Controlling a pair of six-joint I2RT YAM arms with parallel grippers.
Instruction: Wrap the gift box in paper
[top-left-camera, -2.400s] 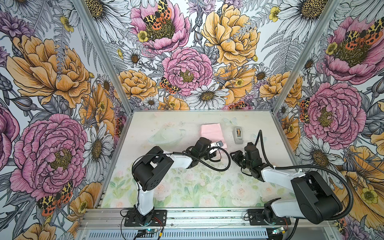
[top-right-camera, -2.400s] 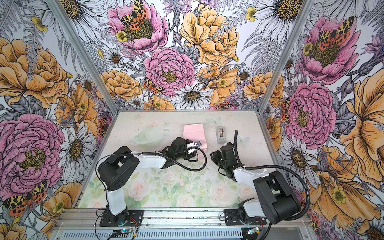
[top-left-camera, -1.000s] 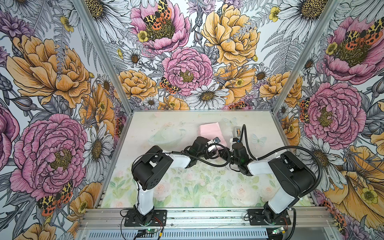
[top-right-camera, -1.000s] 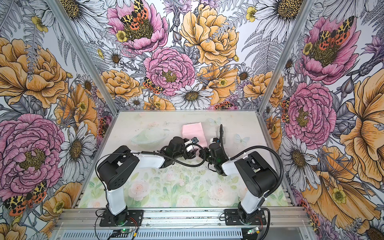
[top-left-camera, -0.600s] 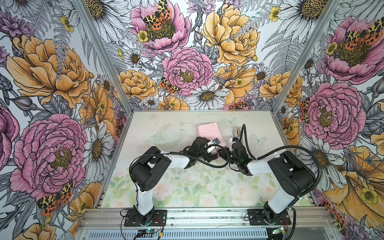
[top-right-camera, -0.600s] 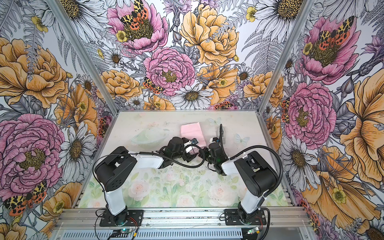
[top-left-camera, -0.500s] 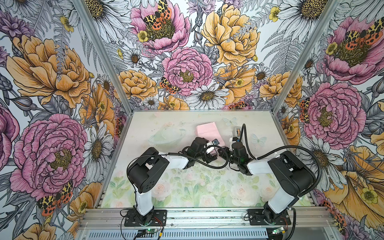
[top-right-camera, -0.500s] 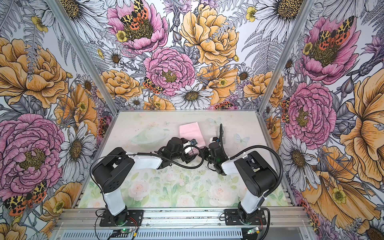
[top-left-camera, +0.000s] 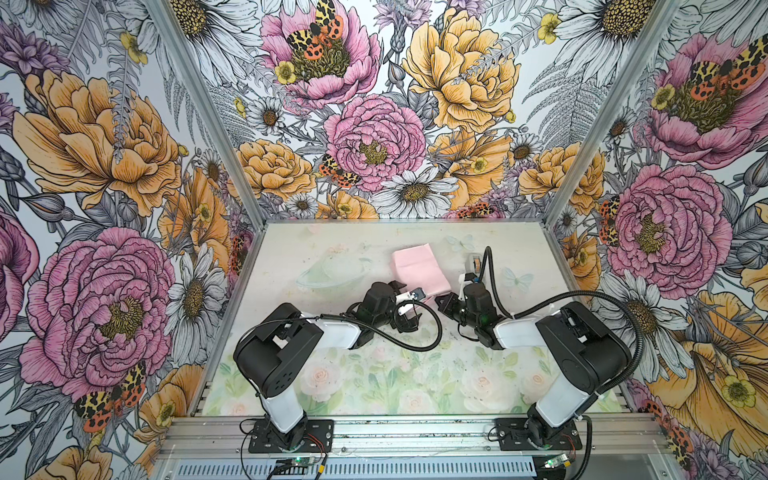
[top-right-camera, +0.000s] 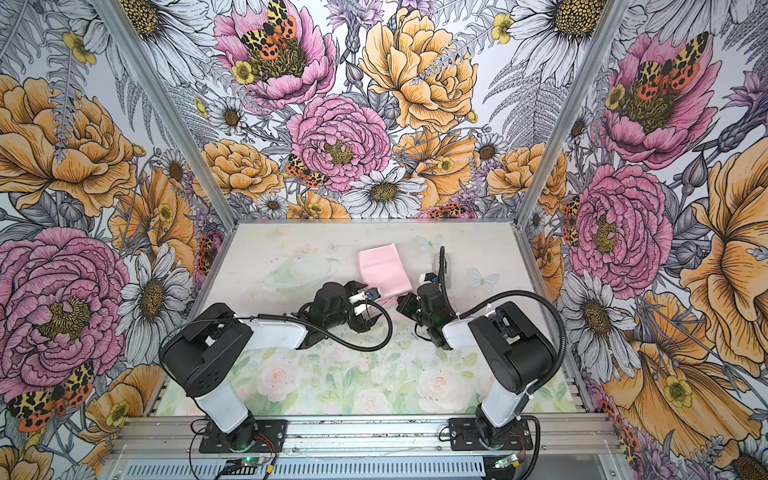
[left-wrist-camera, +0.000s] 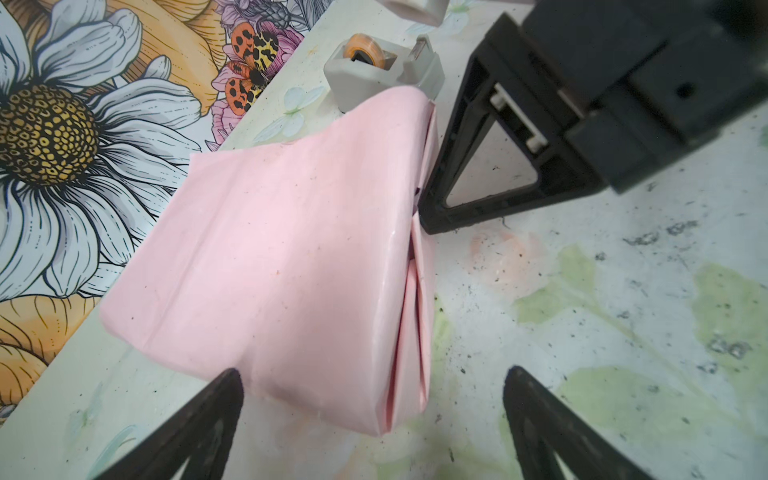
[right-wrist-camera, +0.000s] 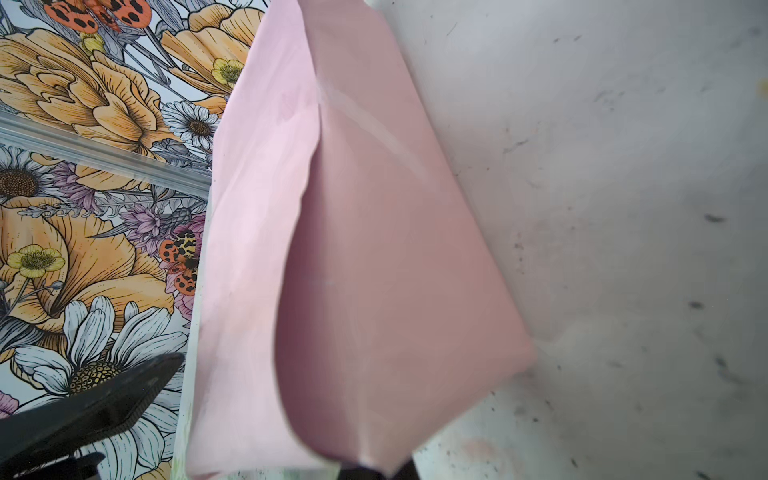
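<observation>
The paper (top-left-camera: 419, 270) (top-right-camera: 382, 270) lies folded into a pale pink bundle at the back middle of the table. The gift box is hidden. My left gripper (top-left-camera: 409, 303) (top-right-camera: 370, 303) is open at the bundle's near end. In the left wrist view the paper (left-wrist-camera: 291, 249) reaches between its spread fingertips (left-wrist-camera: 232, 378) without touching them. My right gripper (top-left-camera: 444, 301) (left-wrist-camera: 428, 216) is shut, and its tip meets the bundle's folded side edge. In the right wrist view a raised flap of paper (right-wrist-camera: 374, 249) ends right at the jaws of the right gripper (right-wrist-camera: 374, 473).
A small grey tape dispenser (top-left-camera: 476, 264) (left-wrist-camera: 382, 70) stands just behind the right gripper, near the paper's far right corner. Flowered walls enclose the table on three sides. Both arms' cables loop over the middle of the table.
My left gripper has opened fully and let go of the paper's near end. The right gripper has closed at the bundle's side. The paper has barely shifted.
</observation>
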